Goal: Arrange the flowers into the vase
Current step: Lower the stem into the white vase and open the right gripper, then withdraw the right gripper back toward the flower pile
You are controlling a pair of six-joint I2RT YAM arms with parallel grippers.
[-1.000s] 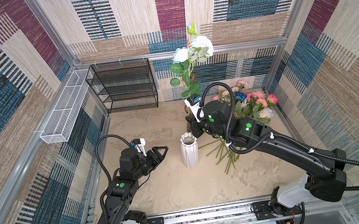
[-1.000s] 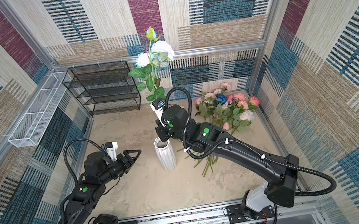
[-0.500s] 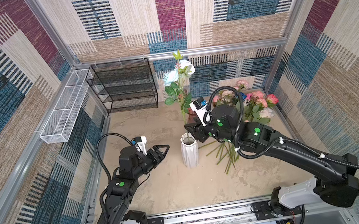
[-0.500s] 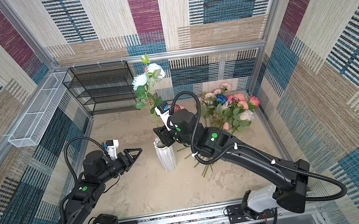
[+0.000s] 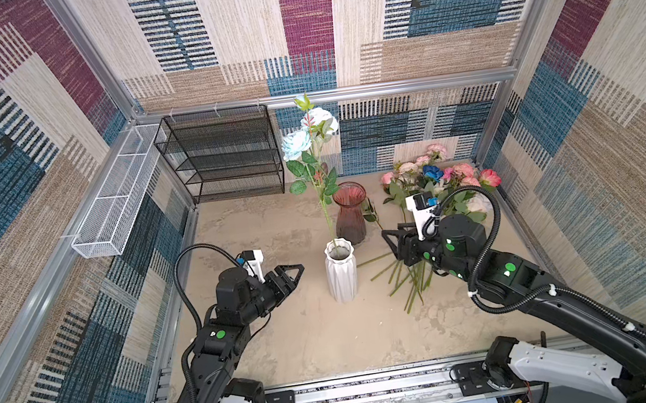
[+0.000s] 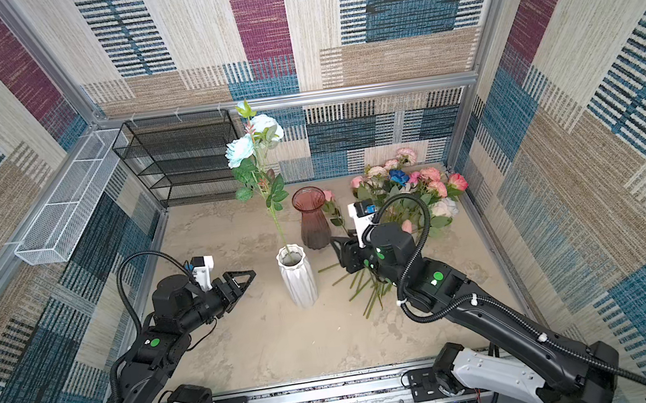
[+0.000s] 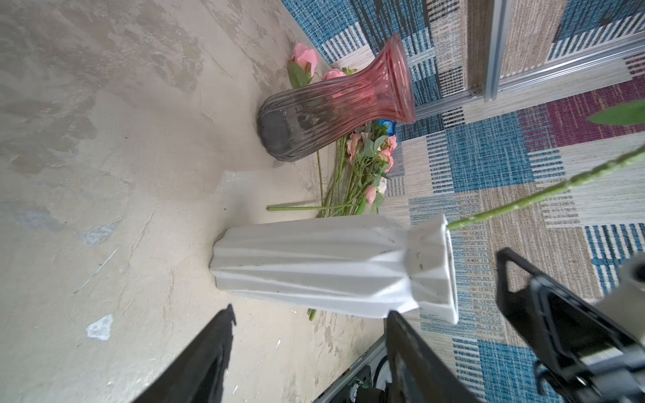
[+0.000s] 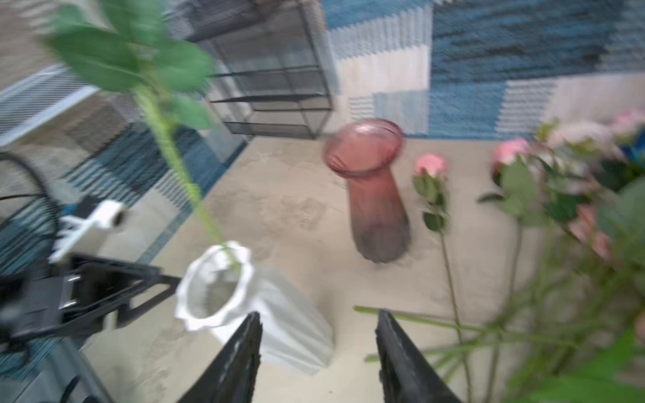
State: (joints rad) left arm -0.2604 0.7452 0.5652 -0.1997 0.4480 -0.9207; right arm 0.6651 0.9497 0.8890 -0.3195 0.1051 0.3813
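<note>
A white faceted vase (image 5: 340, 269) (image 6: 297, 277) stands mid-floor with one long stem in it, leaning back. That stem carries two pale blue-white roses (image 5: 297, 143) (image 6: 240, 150). The other flowers (image 5: 436, 180) (image 6: 407, 184) lie in a heap at the back right, stems toward the front. My right gripper (image 5: 388, 240) (image 8: 318, 319) hangs open just right of the vase, holding nothing. On the vase's left my left gripper (image 5: 297, 273) (image 7: 310, 317) is open too, level with the vase (image 7: 314, 265) and apart from it.
A red glass vase (image 5: 350, 211) stands empty just behind the white one, with a single pink rose (image 8: 432, 165) lying beside it. A black wire shelf (image 5: 223, 156) is against the back wall. A white wire basket (image 5: 115, 198) hangs on the left wall.
My right gripper has opened, let go of the blue-white stem and drawn back to the right and down. The stem has sunk lower into the white vase. The left arm has barely moved.
</note>
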